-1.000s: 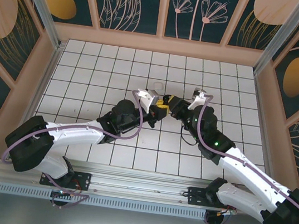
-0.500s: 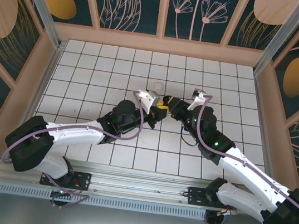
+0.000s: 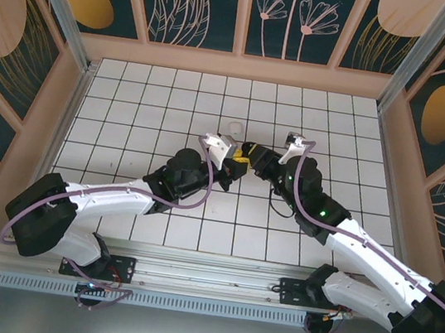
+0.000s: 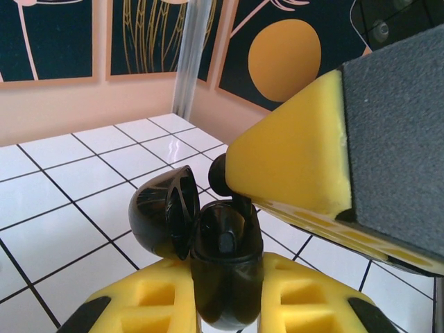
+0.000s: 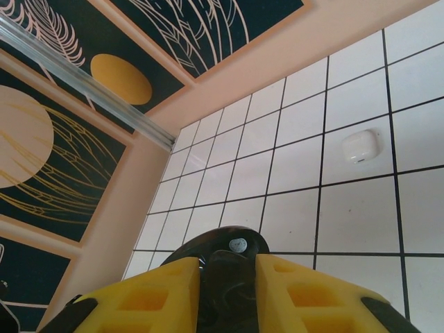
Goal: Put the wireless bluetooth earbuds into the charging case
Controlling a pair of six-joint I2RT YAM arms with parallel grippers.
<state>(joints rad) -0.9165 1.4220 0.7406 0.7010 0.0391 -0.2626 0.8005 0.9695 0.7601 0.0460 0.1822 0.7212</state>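
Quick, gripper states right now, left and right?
Left gripper: shut on the black charging case.
Right gripper: at the black earbud; cannot be told.

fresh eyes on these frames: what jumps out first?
The two arms meet nose to nose over the middle of the white-tiled table. The left gripper clamps a black charging case with its lid flipped open, and a black earbud sits at its mouth against the tip of the right gripper. A small white case lies alone on a tile just beyond them.
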